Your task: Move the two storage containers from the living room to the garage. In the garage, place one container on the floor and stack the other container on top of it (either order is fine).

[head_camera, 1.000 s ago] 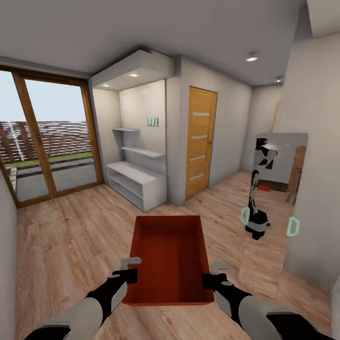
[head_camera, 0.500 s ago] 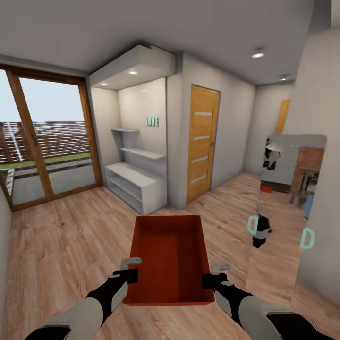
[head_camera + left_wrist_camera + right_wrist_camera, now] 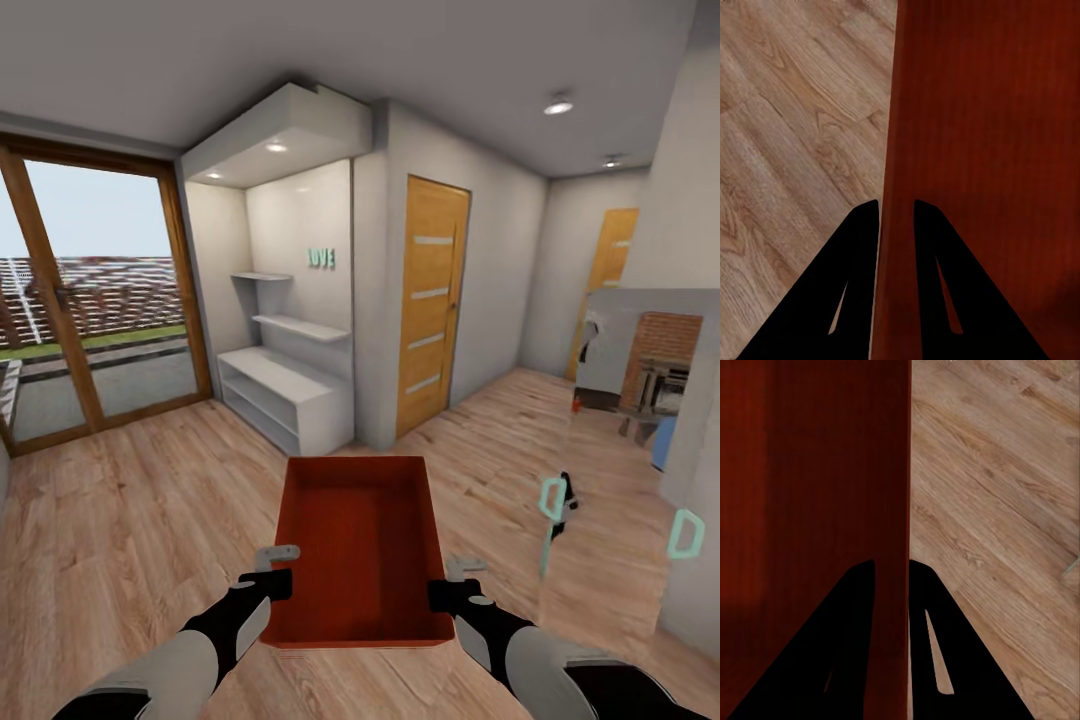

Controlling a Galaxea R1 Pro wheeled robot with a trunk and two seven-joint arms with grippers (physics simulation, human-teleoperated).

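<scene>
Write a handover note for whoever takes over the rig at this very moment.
Left gripper: shut on the left wall of the orange-red bin.
Right gripper: shut on its right wall.
The bin is empty, held level in front of the trunk over the wood floor. Ahead are a wooden door, white shelves and a glass door.
Done: one bin picked up.
Left: carry it to the garage, set it down, fetch the second bin, stack it.

Interior: light wood plank floor [image 3: 130,520] throughout. Glazed wood-framed doors [image 3: 90,310] at ten o'clock admit daylight. White alcove shelving [image 3: 285,385] at eleven o'clock beneath recessed ceiling lights [image 3: 275,148]. Wooden door [image 3: 432,300] at one o'clock; a second door [image 3: 608,270] at two o'clock.
</scene>
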